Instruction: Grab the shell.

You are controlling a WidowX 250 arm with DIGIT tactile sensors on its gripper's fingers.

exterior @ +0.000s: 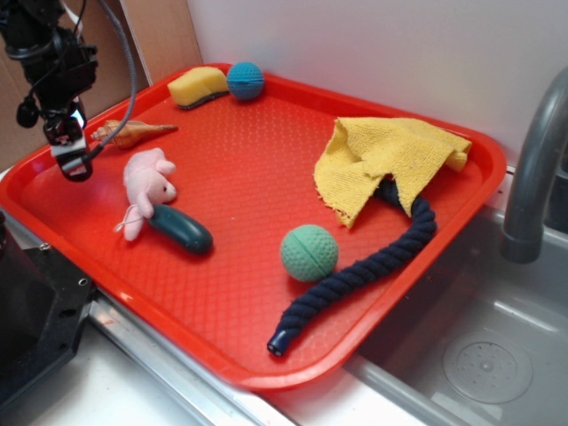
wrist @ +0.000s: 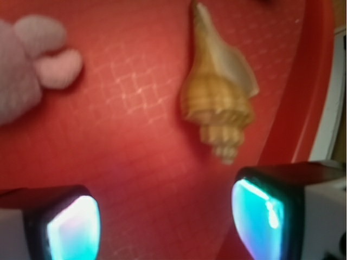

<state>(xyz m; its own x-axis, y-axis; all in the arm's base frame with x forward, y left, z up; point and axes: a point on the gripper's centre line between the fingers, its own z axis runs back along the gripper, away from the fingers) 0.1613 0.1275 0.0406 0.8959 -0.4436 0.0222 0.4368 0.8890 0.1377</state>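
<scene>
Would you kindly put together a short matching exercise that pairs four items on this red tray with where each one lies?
Things:
1. shell
2. yellow cloth
3. green ball
4. blue ball

Places:
A. beside the yellow sponge at the tray's far edge
B. draped over one end of the dark rope
C. next to the open gripper, behind the pink plush toy
D. against the rope's middle stretch

Pairs: 1-C, 2-B, 3-D, 4-A

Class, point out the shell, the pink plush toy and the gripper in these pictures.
shell (wrist: 219, 105): wrist view, on its ridged body.
pink plush toy (exterior: 147, 180): exterior view, on its body.
gripper (wrist: 165, 225): wrist view, midway between its fingertips.
</scene>
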